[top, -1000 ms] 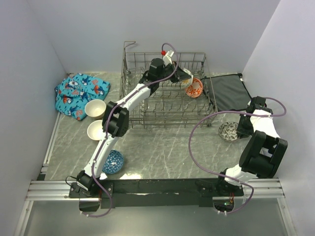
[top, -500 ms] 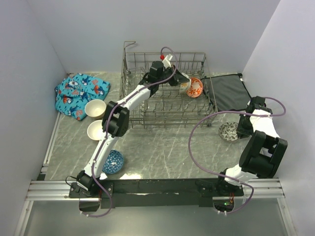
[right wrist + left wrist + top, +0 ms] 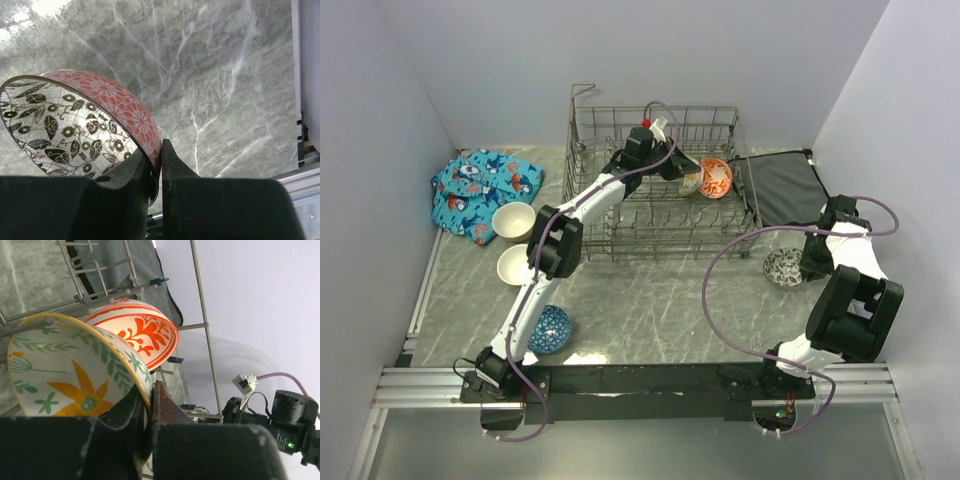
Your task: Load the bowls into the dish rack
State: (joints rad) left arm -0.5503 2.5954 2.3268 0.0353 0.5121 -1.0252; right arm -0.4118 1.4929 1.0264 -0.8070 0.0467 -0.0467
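Observation:
My left gripper [image 3: 682, 176] [image 3: 148, 396] is shut on the rim of a cream bowl with green leaves and a yellow-orange flower [image 3: 691, 184] [image 3: 75, 375]. It holds the bowl on edge inside the dish rack [image 3: 620, 243], right beside an orange-red patterned bowl [image 3: 716, 177] [image 3: 145, 335] standing among the tines. My right gripper [image 3: 808, 262] [image 3: 159, 150] is shut on the rim of a black-and-white speckled bowl with a red floral outside [image 3: 783, 267] [image 3: 65, 125], low over the table at the right. Two cream bowls [image 3: 513, 221] [image 3: 514, 265] and a blue patterned bowl [image 3: 550, 328] sit on the left.
A blue patterned cloth [image 3: 485, 190] lies at the far left by the wall. A flat dark grey mat [image 3: 785, 188] lies right of the rack. Walls close in at the left, back and right. The rack's wire side [image 3: 200, 295] rises just past the held bowl.
My left gripper has lowered the leaf bowl deeper into the rack, closer to the orange-red bowl. The right arm and its bowl have barely moved.

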